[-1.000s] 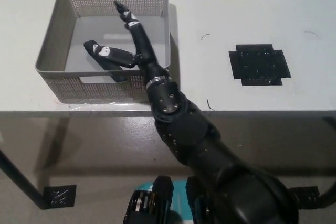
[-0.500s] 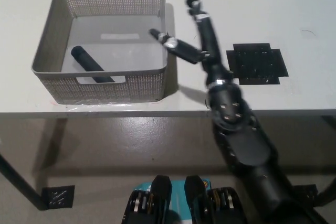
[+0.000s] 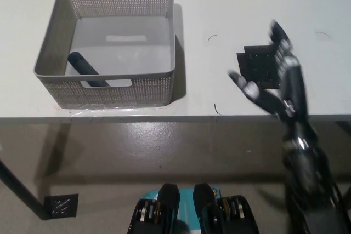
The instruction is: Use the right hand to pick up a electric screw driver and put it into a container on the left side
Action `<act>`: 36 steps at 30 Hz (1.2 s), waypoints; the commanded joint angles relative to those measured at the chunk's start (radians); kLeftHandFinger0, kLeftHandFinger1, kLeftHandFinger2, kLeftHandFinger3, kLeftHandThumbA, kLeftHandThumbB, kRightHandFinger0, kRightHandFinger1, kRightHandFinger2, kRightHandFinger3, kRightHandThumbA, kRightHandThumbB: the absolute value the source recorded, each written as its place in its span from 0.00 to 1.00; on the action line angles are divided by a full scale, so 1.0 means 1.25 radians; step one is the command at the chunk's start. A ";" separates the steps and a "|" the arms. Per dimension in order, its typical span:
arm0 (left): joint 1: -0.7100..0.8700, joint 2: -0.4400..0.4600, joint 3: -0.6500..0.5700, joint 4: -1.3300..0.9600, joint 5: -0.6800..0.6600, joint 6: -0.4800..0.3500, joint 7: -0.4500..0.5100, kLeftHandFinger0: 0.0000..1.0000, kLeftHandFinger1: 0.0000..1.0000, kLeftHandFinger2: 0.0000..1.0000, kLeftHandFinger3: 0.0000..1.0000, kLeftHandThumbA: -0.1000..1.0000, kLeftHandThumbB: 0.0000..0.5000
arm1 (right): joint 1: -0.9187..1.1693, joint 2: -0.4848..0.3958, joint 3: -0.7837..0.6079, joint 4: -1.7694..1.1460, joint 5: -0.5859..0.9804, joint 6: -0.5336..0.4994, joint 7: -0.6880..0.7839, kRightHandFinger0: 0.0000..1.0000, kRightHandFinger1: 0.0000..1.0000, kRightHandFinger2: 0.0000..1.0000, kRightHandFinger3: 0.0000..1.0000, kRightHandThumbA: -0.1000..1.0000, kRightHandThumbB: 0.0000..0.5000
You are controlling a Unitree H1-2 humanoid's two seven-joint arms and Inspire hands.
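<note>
The black electric screwdriver (image 3: 86, 69) lies slanted on the floor of the grey mesh basket (image 3: 162, 36), near its front left corner, partly hidden by the front wall. My black right hand (image 3: 277, 83) hovers open over the table's right front edge, fingers spread, holding nothing, far to the right of the basket. It partly covers a black square marker. My left hand is not in view.
A black square marker (image 3: 258, 65) is stuck on the white table (image 3: 219, 9) under my right hand. The table's front edge runs across the middle of the picture, with floor and a table leg (image 3: 19, 190) below.
My right arm has swung away from the basket to the right and pulled back toward the table's front edge. The screwdriver stays inside the basket, where the hand left it.
</note>
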 commanded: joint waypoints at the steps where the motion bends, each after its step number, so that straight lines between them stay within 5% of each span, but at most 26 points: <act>1: -0.007 0.008 0.024 -0.014 -0.008 -0.023 0.015 1.00 1.00 1.00 1.00 0.92 0.56 | 0.222 -0.040 0.008 -0.333 0.065 -0.032 0.066 1.00 1.00 1.00 1.00 1.00 0.90; 3: -0.015 0.011 0.026 -0.006 -0.017 -0.023 0.008 1.00 1.00 1.00 1.00 0.93 0.57 | 0.277 -0.049 0.021 -0.313 0.054 -0.064 0.076 1.00 1.00 1.00 1.00 1.00 0.81; 11: -0.043 0.017 0.048 -0.035 -0.028 0.011 0.000 1.00 1.00 1.00 1.00 0.94 0.51 | 0.420 -0.061 0.030 -0.135 0.053 -0.158 0.098 1.00 1.00 1.00 1.00 1.00 0.75; 19: -0.069 0.017 0.055 -0.043 -0.017 0.007 0.002 1.00 1.00 1.00 1.00 0.96 0.58 | 0.451 -0.057 -0.013 0.067 0.120 -0.200 0.125 1.00 1.00 1.00 1.00 1.00 0.98; 33: -0.162 0.021 0.058 -0.064 -0.013 0.038 0.006 1.00 1.00 1.00 1.00 0.95 0.53 | 0.358 -0.042 -0.063 0.274 0.158 -0.208 0.193 1.00 1.00 1.00 1.00 1.00 0.88; 36: -0.178 0.019 0.061 -0.065 -0.019 0.047 0.007 1.00 1.00 1.00 1.00 0.92 0.54 | 0.325 -0.044 -0.072 0.314 0.153 -0.208 0.191 1.00 1.00 1.00 1.00 1.00 0.96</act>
